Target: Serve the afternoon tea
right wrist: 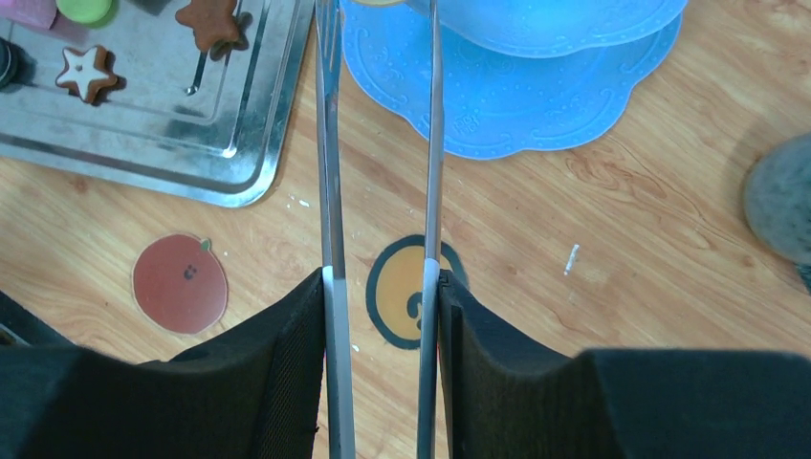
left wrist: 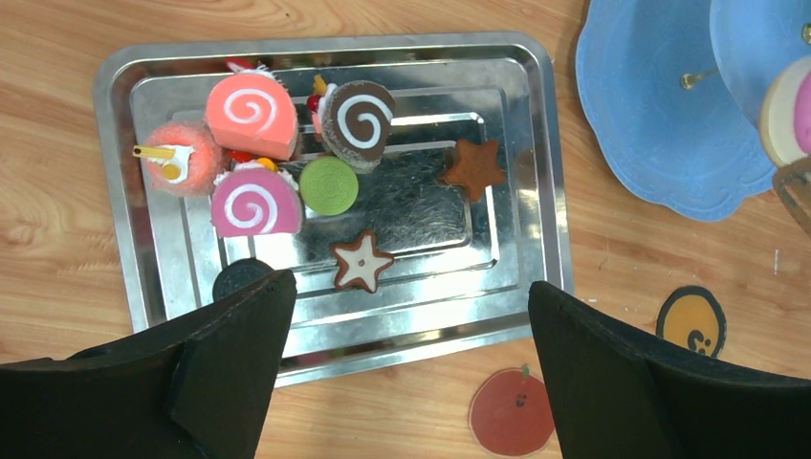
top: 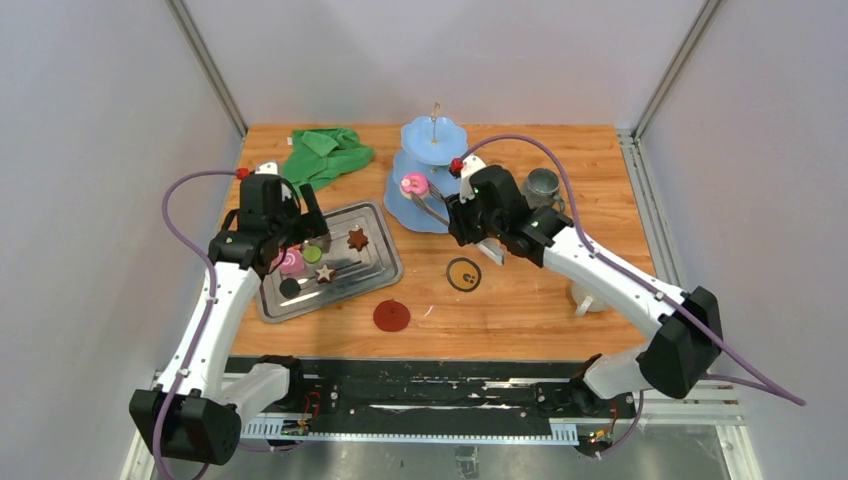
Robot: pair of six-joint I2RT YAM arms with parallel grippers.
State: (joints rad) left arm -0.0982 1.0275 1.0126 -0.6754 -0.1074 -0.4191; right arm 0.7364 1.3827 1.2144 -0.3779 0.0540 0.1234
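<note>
Several toy sweets lie on the steel tray [left wrist: 545, 172]: pink swirl rolls [left wrist: 253, 201], a brown swirl roll [left wrist: 359, 120], a green disc [left wrist: 329, 185], a black disc [left wrist: 239, 278] and two stars [left wrist: 361, 261]. My left gripper [left wrist: 411, 292] hangs open over the tray with nothing between its fingers. My right gripper [right wrist: 383, 287] is shut on metal tongs [right wrist: 330, 143]. The tongs' tips hold a pink donut [top: 413, 184] over the blue tiered stand [top: 432, 170]. A grey-green mug [top: 541, 186] stands behind the right arm, and a white mug [top: 585, 298] is partly hidden under it.
A green cloth [top: 325, 152] is bunched at the back left. A red round coaster [top: 391, 315] and an orange, black-ringed coaster [top: 463, 274] lie flat in front of the tray and the stand. Grey walls close in both sides.
</note>
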